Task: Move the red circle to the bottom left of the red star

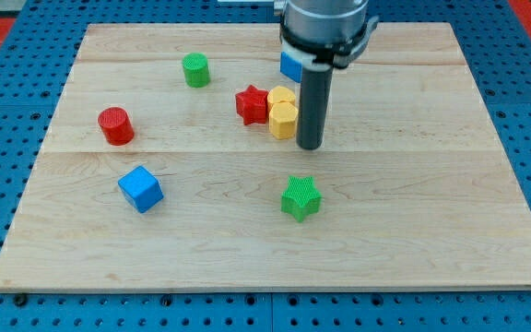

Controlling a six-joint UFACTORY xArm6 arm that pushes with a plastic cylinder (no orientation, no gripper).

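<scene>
Starting at the view's left of the worktop [413, 231], you find the red circle [115, 125] standing alone, well apart from everything else, with a blue cube [141, 188] below it and a green cylinder [195, 69] up and to its right. Further right sits the red star [252, 103], touching a pair of yellow blocks [283, 112] on its right side. Just beside those yellow blocks stands my tip [310, 146], on the far side from the circle; there is no gripper here, only the bare rod, holding nothing. A green star [300, 197] lies below it and another blue block [290, 65] peeks out behind the arm. To do this well, you should bring the tip round to the circle's left, passing below the star and clear of the blue cube, then push it rightward and stop short, at the star's lower left.
</scene>
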